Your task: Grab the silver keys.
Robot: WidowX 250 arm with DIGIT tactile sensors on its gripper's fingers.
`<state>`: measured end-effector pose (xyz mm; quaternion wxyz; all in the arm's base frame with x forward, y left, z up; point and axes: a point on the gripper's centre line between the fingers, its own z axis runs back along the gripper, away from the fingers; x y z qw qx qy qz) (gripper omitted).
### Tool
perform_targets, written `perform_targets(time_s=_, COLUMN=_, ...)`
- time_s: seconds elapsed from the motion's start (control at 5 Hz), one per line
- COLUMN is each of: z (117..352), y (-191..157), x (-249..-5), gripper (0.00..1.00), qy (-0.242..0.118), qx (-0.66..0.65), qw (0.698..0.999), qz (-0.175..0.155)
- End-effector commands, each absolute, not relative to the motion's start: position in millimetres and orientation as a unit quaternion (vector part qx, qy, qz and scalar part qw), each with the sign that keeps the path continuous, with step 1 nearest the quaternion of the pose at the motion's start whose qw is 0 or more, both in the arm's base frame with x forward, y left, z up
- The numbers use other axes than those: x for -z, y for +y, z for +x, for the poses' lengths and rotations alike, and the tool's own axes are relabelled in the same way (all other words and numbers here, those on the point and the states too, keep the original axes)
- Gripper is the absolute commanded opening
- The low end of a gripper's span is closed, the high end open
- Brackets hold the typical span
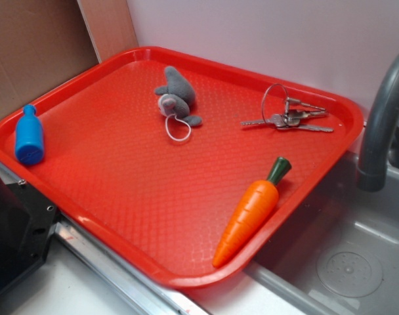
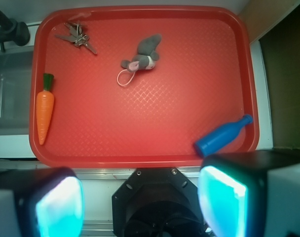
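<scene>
hovering high above the near edge of the red tray (image 2: pixel 140 160), the gripper (image 2: pixel 140 202) shows only in the wrist view, its two fingers (image 2: pixel 58 205) glowing teal at lower left and lower right of the frame, spread wide with nothing between them. not visible in the exterior view at all.

the silver keys (image 2: pixel 76 37) lie flat in the upper left corner of the wrist frame, tight to the tray rim; in the exterior view they sit at upper right (image 1: pixel 288 118), wire ring tilted up, key blades fanned toward the right rim.

risks, as judgement:
- keys are thin and flat on textured plastic, fingers may slide over them and close on air.
- rim just beside the keys could block a finger on descent or nudge the tray.
- long reach from here to the far corner; small aiming error lands off the bunch.
- catching only the ring leaves the keys dangling and likely to slip.
- the grey plush toy (image 2: pixel 145 54) has a white cord loop (image 2: pixel 124 78) that resembles the ring; wrong target possible.
- faucet (image 1: pixel 383 111) stands near that corner, the arm may clip it.

toy carrot (image 2: pixel 44 111) and blue bottle (image 2: pixel 221 138) are well apart from the keys, low concern.
</scene>
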<state>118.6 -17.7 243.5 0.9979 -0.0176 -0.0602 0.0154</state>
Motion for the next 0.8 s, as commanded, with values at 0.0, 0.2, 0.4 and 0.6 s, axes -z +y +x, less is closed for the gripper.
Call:
perform_targets(time_s=0.0, z=119, y=-18, x=-244, gripper=1.00, qy=-0.060, qx=-0.015, qw=0.998, qz=-0.018)
perform_targets(time_s=0.2, z=169, y=-28, x=-205, gripper=1.00, qy=-0.105, qx=0.014, qw=0.994, qz=-0.034)
perform_targets(time_s=0.4, z=219, y=-39, x=-190, gripper=1.00, qy=-0.159, qx=0.054, qw=0.986, qz=-0.007)
perform_targets(time_s=0.6, z=257, y=-50, x=-170, gripper=1.00, qy=-0.145, qx=0.033, qw=0.986, qz=-0.072)
